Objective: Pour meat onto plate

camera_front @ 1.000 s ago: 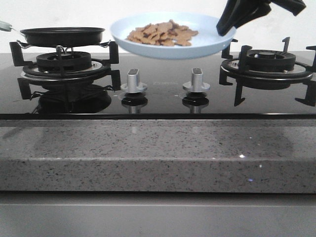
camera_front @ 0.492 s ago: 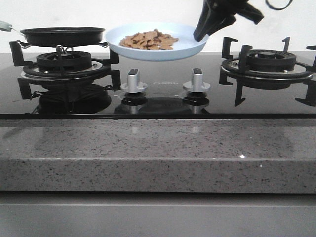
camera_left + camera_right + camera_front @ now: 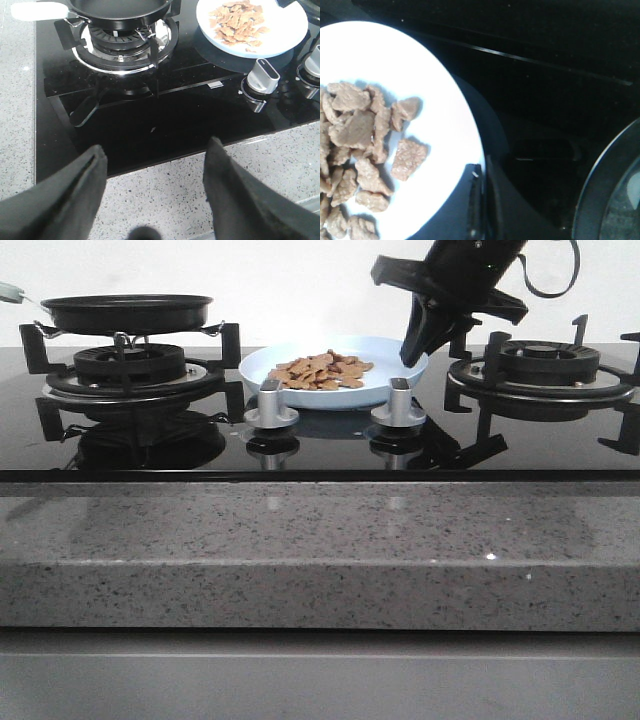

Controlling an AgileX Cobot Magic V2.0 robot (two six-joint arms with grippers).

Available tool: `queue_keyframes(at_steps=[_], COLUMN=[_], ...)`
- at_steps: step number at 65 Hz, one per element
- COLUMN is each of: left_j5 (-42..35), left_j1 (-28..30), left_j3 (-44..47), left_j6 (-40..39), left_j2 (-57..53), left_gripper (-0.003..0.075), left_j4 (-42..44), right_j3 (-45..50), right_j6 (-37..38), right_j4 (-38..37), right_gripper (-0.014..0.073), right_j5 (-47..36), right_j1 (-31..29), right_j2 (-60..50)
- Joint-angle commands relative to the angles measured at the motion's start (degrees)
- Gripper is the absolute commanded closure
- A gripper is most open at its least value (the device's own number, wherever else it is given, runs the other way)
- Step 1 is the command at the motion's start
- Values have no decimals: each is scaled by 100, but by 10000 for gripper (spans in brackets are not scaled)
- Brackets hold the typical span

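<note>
Meat (image 3: 320, 370) fills plate (image 3: 385, 390), right hand (image 3: 412, 348) gripping rim

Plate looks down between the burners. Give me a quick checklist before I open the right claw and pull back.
1. Plate resting on the glass cooktop behind the knobs: looks ok, contact underneath cannot be confirmed.
2. Plate level: not yet, gripped rim looks raised in the front view.
3. Meat on the plate, none spilled on the glass: ok.
4. Right claw gripping the plate's rim: ok by the right wrist view, so it must open before retreating.
5. Retreat path clear of the right burner grate: cannot tell, the grate stands close.
6. Left claw open, empty and away from the plate: ok.
</note>
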Motion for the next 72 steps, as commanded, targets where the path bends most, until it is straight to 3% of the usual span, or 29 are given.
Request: queue_keyframes(at_steps=[1, 13, 19, 41, 54, 72], left_j5=[-367, -367, -367, -367, -367, -367], left_j1=[-42, -42, -42, -42, -42, -42], left_j3=[-148, -148, -148, -148, -148, -148], left_j6=[-68, -68, -68, -68, -68, -68], left_j2=[-5, -5, -5, -5, -5, -5], left_gripper=[301, 301, 301, 301, 301, 301], left_j4=[-60, -60, -60, -60, -60, -60], right_j3=[-205, -205, -274, -193, 1352, 3926], right_j6=[-16, -16, -16, 17, 410, 493], right_j4=[39, -43, -59, -431, -1296, -1371], right_gripper=[640, 364, 281, 287, 287, 287], right_j5=[-205, -139, -46, 391, -236, -913], right_j1=[-23, -23, -23, 195, 679, 668], right_j2=[-365, -365, -410, -1438, -2684, -4639])
